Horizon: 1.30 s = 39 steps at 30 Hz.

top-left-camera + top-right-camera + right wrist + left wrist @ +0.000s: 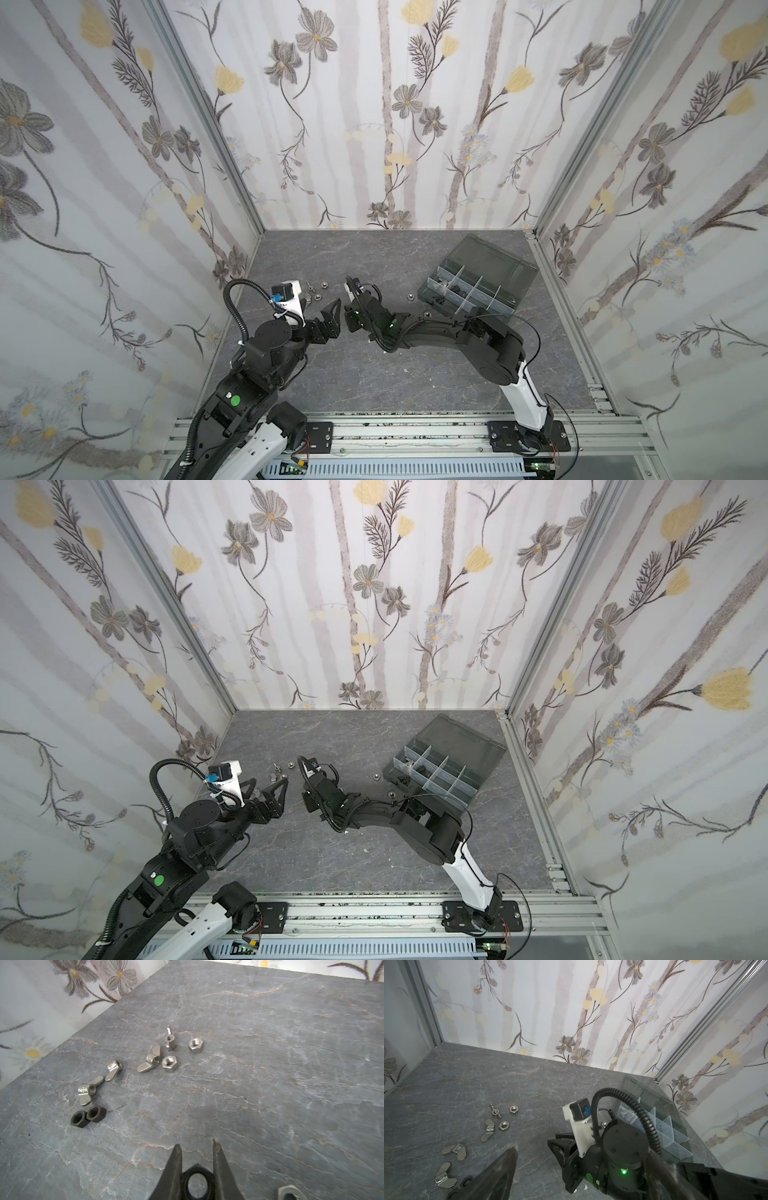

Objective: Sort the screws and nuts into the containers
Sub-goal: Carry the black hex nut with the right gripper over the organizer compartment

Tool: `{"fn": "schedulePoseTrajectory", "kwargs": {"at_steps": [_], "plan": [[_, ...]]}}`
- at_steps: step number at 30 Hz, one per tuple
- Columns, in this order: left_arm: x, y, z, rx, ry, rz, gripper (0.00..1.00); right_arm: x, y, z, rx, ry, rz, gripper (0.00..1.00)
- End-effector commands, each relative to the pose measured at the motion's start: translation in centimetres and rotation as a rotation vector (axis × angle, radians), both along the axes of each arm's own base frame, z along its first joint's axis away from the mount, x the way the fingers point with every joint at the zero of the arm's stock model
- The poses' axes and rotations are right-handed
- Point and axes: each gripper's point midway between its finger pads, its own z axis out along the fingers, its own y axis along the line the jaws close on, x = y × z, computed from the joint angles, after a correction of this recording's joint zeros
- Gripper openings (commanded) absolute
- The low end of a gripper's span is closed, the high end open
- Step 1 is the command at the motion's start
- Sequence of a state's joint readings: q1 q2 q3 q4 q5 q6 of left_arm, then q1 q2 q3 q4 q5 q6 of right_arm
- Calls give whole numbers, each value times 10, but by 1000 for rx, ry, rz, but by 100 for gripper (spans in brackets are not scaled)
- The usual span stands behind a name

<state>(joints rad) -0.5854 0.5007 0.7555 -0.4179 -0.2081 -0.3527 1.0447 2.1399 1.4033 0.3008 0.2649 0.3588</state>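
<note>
Matt grey, stone-look tabletop (270, 1064) with pale veins. Far left, hex nuts (195, 1045) and wing nuts (149, 1059) of bright, shiny metal; each black nut (96, 1113) dull. Far right, box (505, 306) of smooth dark plastic, with translucent dividers (478, 286) and a smoky clear lid (494, 262).

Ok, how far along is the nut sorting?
Roughly partway. Done: some silver and black pieces sit in the dark grey plastic organizer box. In hand: the right gripper has its fingers shut on what looks like a black hexagonal nut; the left gripper is open. Left: two silver hexagonal nuts, four silver wing nuts, two black hexagonal nuts on the grey stone-look table, two more nuts near the box.
</note>
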Motion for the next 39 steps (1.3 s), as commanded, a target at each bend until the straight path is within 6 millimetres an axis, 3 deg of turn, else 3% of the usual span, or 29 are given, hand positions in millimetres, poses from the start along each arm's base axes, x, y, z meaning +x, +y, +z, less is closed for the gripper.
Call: {"fn": "schedulePoseTrajectory", "kwargs": {"at_steps": [1,17,28,39], "plan": [[6,-11,-6,-27,24,-25,95,3,-12,19,43,-17,-21,2],[36,-46,-50,-37,154,-80,96,15,-126,35,40,-10,-151,0],[51,-70,-88,-39,269,-124,96,44,-208,41,128,45,-260,0],[57,-75,-107,-24,305,-125,99,64,-245,22,165,126,-309,1]]}}
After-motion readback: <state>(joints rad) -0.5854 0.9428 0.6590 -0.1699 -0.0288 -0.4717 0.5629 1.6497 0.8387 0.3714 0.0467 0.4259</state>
